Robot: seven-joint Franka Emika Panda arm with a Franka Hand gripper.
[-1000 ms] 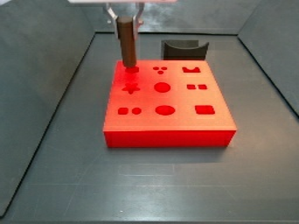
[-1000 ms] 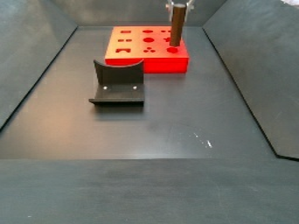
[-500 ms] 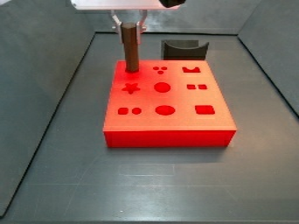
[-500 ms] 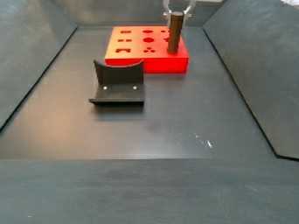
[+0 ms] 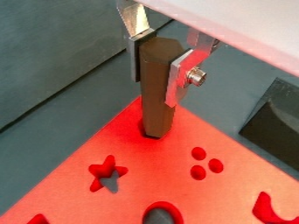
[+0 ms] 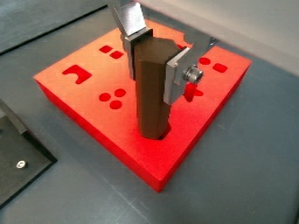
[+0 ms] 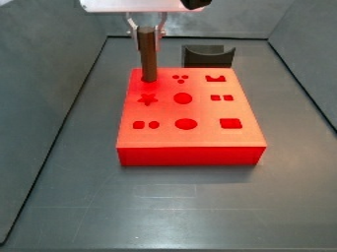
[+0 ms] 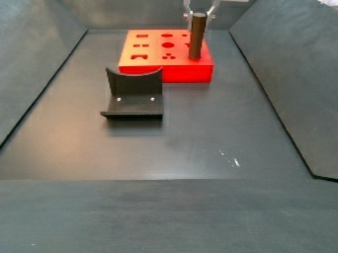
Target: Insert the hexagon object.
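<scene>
Where the wrist cameras look down past the hand (image 5: 163, 54), its two silver fingers (image 6: 179, 72) are pinching the upper end of the hexagon object (image 5: 156, 87), a dark reddish-brown peg that hangs straight below them with its long axis upright. The peg's lower end meets the red block (image 6: 100, 118) at a small hole near one corner of the block's top face, beside the star-shaped cutout (image 5: 107, 171) and a cluster of round holes (image 5: 205, 163). It seems the tip is not yet in the hole, though the peg's own body hides part of the rim.

Because the peg lies directly under the hand but slightly to one side of the hole, the coming move is likely a small sideways shift to line up, then a straight push downward, with no tilt.

Farther off on the desk (image 8: 185, 168), the dark L-shaped fixture (image 8: 132, 94) stands well apart from the block in a side view.
</scene>
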